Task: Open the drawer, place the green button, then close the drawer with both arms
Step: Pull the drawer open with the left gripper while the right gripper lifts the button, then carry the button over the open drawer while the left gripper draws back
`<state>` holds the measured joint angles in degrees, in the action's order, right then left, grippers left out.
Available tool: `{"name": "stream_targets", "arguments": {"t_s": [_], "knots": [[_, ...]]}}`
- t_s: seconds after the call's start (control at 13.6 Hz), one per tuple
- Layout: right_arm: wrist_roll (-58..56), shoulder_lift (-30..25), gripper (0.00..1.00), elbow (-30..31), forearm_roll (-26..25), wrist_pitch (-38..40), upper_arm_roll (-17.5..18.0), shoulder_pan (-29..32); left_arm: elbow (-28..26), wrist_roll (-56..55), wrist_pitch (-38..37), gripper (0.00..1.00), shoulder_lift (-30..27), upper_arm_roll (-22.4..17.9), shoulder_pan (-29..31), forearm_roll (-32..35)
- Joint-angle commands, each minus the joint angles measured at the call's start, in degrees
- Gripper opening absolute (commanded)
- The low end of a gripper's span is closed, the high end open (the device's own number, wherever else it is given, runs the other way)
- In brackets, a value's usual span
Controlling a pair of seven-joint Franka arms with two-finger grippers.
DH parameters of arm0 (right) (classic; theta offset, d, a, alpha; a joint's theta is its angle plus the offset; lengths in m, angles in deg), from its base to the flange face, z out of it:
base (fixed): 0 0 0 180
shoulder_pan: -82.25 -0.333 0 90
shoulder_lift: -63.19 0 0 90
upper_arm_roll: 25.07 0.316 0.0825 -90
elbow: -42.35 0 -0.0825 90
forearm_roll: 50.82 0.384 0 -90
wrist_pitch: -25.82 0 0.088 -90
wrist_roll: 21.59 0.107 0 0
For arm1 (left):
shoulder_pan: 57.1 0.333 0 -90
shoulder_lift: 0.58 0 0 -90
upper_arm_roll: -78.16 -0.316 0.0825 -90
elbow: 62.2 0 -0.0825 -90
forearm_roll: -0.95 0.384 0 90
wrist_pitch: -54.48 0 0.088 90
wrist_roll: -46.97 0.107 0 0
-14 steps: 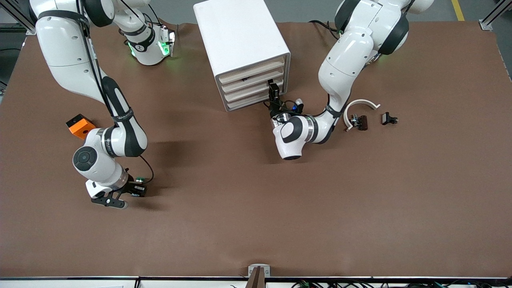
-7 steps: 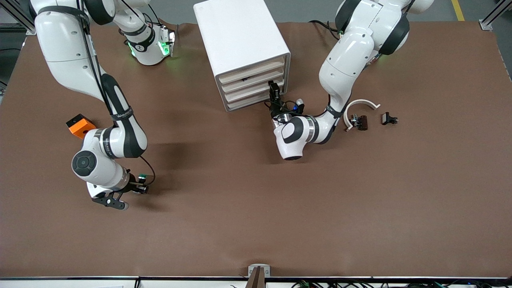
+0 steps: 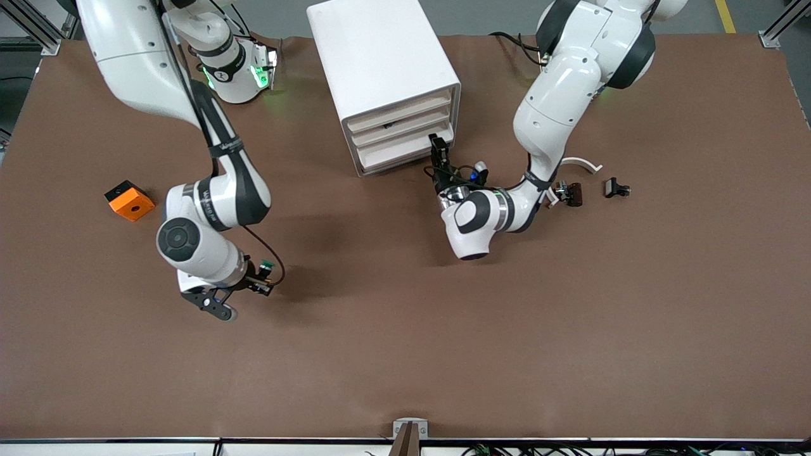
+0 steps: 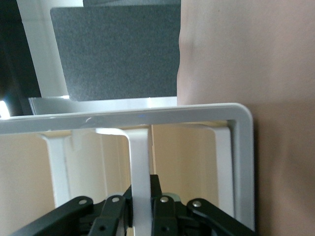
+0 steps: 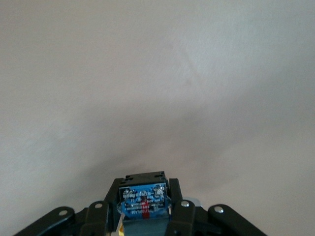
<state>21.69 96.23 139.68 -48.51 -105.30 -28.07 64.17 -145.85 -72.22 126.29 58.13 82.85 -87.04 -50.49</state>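
Observation:
The white cabinet (image 3: 380,50) holds four cream-fronted drawers. The third drawer down (image 3: 396,152) stands a little way out. My left gripper (image 3: 437,149) is at that drawer's front corner, shut on a white bar of the drawer (image 4: 139,157); the bar runs between my fingers in the left wrist view (image 4: 140,206). My right gripper (image 3: 261,284) is shut on the button (image 3: 267,265), whose green cap shows. It is held over bare table toward the right arm's end. In the right wrist view the button's blue base (image 5: 142,200) sits between the jaws of that gripper (image 5: 143,206).
An orange block with a hole (image 3: 128,200) lies toward the right arm's end. Two small dark clips (image 3: 568,192) (image 3: 616,187) and a white arc (image 3: 580,162) lie toward the left arm's end. The left arm's wrist (image 3: 472,225) hangs low in front of the cabinet.
My right arm has carried the button up off the table and toward the cabinet's side. My left gripper has drawn slightly toward the camera, and the third drawer has come out a little.

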Motion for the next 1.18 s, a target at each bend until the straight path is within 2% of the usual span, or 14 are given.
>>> {"name": "stream_targets", "arguments": {"t_s": [0.0,0.37,0.52,0.59,0.66,0.74,0.81,1.11], "knots": [[6.36,-3.41,0.00,1.72,0.67,1.92,-0.52,-2.83,0.33,0.19,-0.97,0.00,-0.08,-0.12,5.50,-3.74],[20.32,-9.12,0.00,4.17,0.50,6.49,-0.60,-9.95,2.00,0.10,-0.18,0.00,0.09,-0.20,9.89,-11.56],[25.77,-11.93,0.00,6.37,0.41,6.75,-0.60,-13.28,2.00,0.10,-0.18,0.03,0.18,-0.20,10.08,-11.84],[29.46,-12.38,0.00,6.47,0.15,6.93,-0.60,-15.30,1.91,0.10,-0.18,0.08,0.18,-0.20,10.25,-11.84],[33.93,-12.38,0.00,6.47,-0.20,7.37,-0.78,-17.93,1.91,0.10,-0.18,0.37,0.18,-0.29,10.26,-11.84],[37.20,-12.38,0.00,6.47,-0.81,7.46,-0.78,-19.79,1.91,0.27,-0.18,0.82,0.18,-0.29,10.26,-11.67],[40.36,-12.30,0.00,6.47,-1.60,7.37,-0.78,-21.72,1.91,0.71,0.00,1.00,0.27,-0.38,10.17,-11.14],[49.25,-12.03,0.00,6.47,-3.72,7.46,-0.69,-27.88,2.08,1.15,2.63,1.00,-0.08,-2.31,10.34,-6.84]]}}
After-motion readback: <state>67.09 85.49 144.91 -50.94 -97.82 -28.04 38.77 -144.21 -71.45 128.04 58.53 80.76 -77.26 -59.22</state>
